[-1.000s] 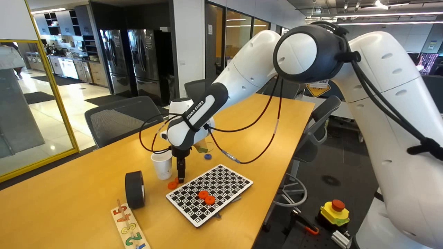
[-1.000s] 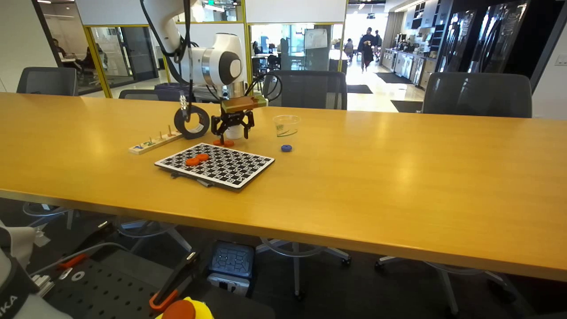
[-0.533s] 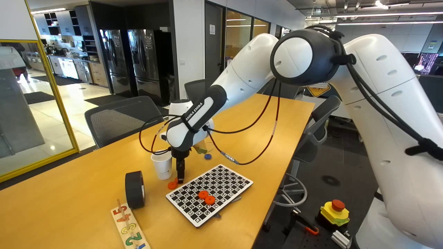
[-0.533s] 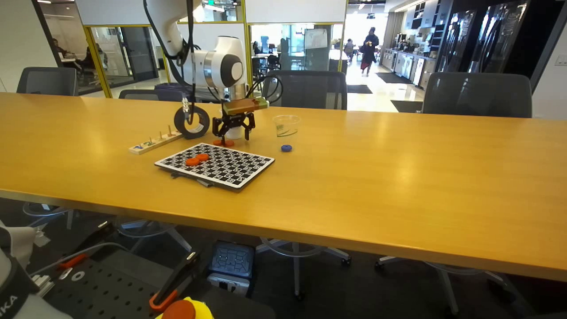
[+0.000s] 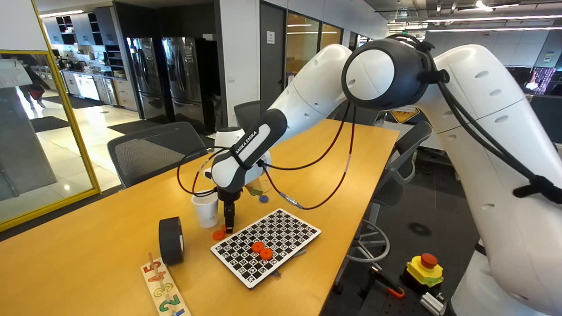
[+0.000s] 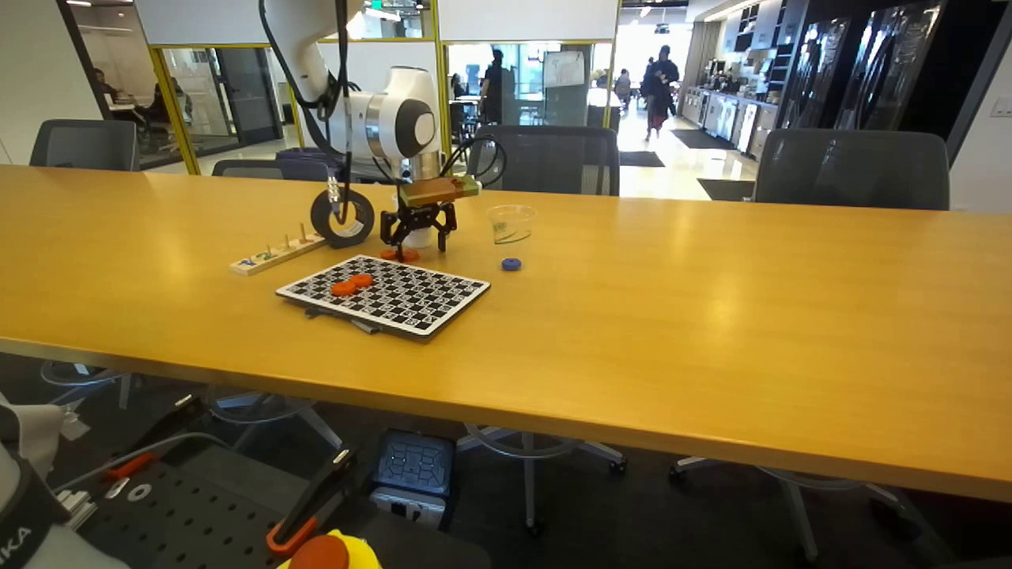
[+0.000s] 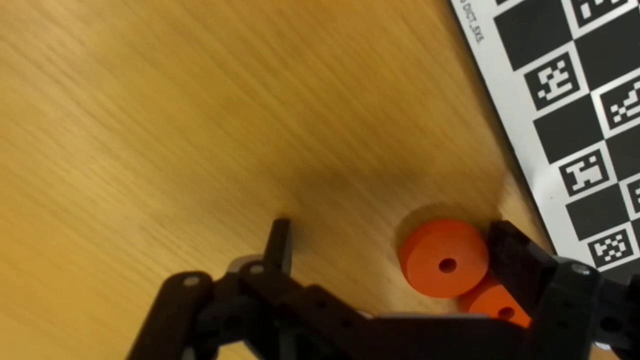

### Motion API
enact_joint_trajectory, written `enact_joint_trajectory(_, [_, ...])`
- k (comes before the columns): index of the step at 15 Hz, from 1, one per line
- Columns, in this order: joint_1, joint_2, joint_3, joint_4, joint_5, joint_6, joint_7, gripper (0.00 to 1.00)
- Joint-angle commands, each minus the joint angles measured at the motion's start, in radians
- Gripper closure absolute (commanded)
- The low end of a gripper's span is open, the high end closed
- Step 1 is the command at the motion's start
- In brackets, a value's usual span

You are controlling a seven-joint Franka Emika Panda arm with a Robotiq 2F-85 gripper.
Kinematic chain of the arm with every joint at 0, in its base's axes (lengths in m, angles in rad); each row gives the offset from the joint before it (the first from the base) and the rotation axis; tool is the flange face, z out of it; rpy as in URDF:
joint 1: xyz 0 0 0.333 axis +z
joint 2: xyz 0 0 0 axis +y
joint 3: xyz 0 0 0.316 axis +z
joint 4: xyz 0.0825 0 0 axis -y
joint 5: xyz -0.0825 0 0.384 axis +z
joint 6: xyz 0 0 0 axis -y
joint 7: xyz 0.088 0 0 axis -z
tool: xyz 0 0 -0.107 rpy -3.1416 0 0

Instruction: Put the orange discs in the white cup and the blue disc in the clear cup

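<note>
Holding nothing, the gripper (image 7: 391, 225) is spread wide; an orange disc (image 7: 440, 267) is seen between its fingers (image 7: 278, 245).

In exterior view, table (image 5: 109, 237) viewed obliquely from above, robot arm (image 5: 373, 74) framed close, refrigerators (image 5: 184, 70) faced beyond. In exterior view, table faced crosswise, shallower angle, chairs (image 6: 854, 170) beyond. ChArUco board (image 5: 281, 235) shared by both at mid-distance. In wrist view, table seen from just above, past tool (image 7: 390, 227); board's edge included.

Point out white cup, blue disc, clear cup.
White cup (image 5: 206, 213): in an exterior view, outer wall.
Blue disc (image 6: 511, 265): in an exterior view, visible middle.
Clear cup (image 6: 511, 224): in an exterior view, see-through wall.
</note>
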Motion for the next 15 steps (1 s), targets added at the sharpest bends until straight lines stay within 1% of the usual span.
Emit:
enact_joint_trajectory(1, [-0.010, -0.005, 0.015, 0.013, 0.016, 0.004, -0.020, 0.00])
enact_joint_trajectory(8, [-0.008, -0.006, 0.017, 0.013, 0.017, -0.002, -0.015, 0.00])
enact_joint_trajectory(9, [-0.009, -0.005, 0.019, 0.012, 0.018, 0.002, -0.018, 0.25])
enact_joint_trajectory(10, [-0.008, -0.005, 0.018, 0.012, 0.017, 0.005, -0.017, 0.27])
enact_joint_trajectory(12, [-0.008, -0.008, 0.018, 0.013, 0.017, 0.003, -0.017, 0.42])
enact_joint_trajectory(13, [-0.008, -0.011, 0.018, 0.014, 0.017, 0.002, -0.017, 0.51])
enact_joint_trajectory(15, [-0.008, -0.013, 0.019, 0.014, 0.018, 0.002, -0.017, 0.65])
